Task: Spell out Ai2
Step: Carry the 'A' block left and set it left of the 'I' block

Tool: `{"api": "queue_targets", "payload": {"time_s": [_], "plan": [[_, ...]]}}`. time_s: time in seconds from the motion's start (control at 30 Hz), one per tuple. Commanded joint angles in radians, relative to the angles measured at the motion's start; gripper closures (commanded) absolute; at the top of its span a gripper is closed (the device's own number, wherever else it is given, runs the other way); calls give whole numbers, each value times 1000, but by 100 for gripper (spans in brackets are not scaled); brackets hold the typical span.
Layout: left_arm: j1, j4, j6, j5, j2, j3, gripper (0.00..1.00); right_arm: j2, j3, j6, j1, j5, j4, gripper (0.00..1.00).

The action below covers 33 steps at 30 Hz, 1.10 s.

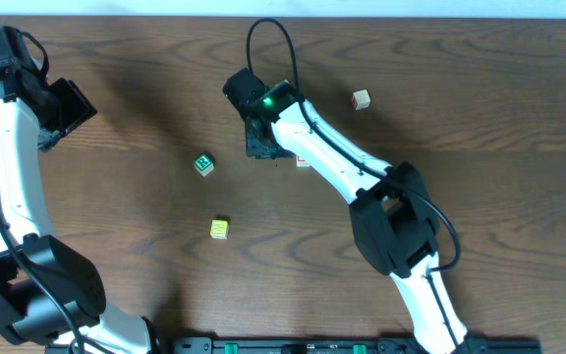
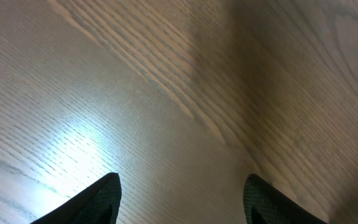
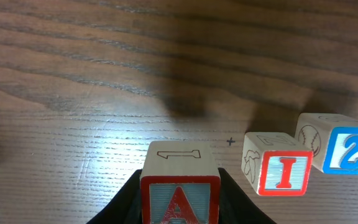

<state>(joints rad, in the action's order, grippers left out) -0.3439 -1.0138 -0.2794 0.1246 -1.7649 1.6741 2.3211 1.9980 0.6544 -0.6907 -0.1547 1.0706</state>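
- The right gripper (image 1: 260,146) reaches over the middle of the brown wooden table (image 1: 480,118), toward its far side.
- Its two black fingers (image 3: 236,198) squeeze the sides of the wooden cube with a red letter A (image 3: 180,200). The A faces the wrist camera. The top of that cube has a thin line drawing on it.
- I cannot tell if this cube sits on the table or hangs a bit above it.
- In the right wrist view, the wooden cube with a red letter I (image 3: 278,167) stands on the table to the right of the A, with a gap between them.
- The wooden cube with a blue number 2 (image 3: 344,149) is just beside the I, on its right, and a bit turned.
- The left gripper (image 2: 182,199) is far off at the left side of the table. Its fingers are wide apart with only bare wood under them.
- A small green cube (image 1: 202,164) and a small yellow cube (image 1: 219,228) lie to the left of the right gripper, well apart from each other.
- A pale wooden cube (image 1: 362,98) lies alone to the right.
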Motion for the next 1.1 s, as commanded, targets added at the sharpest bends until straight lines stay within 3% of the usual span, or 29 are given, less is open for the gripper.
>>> {"api": "queue_targets", "payload": {"time_s": [0.0,0.77,1.07], "plan": [[5,-2,18,0,3,-2,36,40,1,52,-9,-22,7,99],[6,2,18,0,3,-2,36,83,1,85,35,29,2,98],[6,6,18,0,3,-2,36,86,1,85,34,32,4,75]]}}
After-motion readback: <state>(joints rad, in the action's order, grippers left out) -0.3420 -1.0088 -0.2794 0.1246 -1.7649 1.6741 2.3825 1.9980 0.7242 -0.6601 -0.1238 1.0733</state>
